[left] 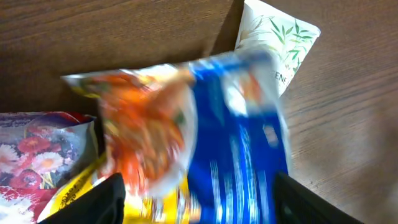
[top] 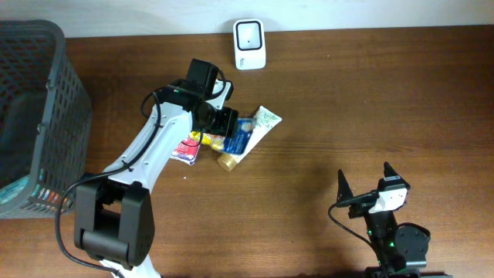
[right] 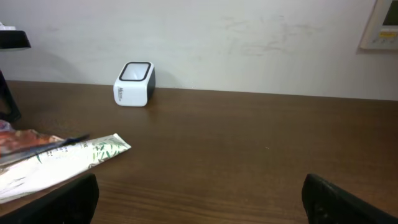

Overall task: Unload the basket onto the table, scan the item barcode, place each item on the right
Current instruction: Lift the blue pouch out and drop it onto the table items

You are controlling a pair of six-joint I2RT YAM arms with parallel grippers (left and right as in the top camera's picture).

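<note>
One scanner (top: 249, 44), basket (top: 46, 116); perhaps four packets (left: 239, 162)

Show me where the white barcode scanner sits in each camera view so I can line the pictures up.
Overhead: the scanner is at top centre, near the table's far edge.
Left wrist: not in it.
Right wrist: the scanner is at upper left, in front of the wall.
Shared landmark: the white bamboo-print tube, seen in all three.
</note>
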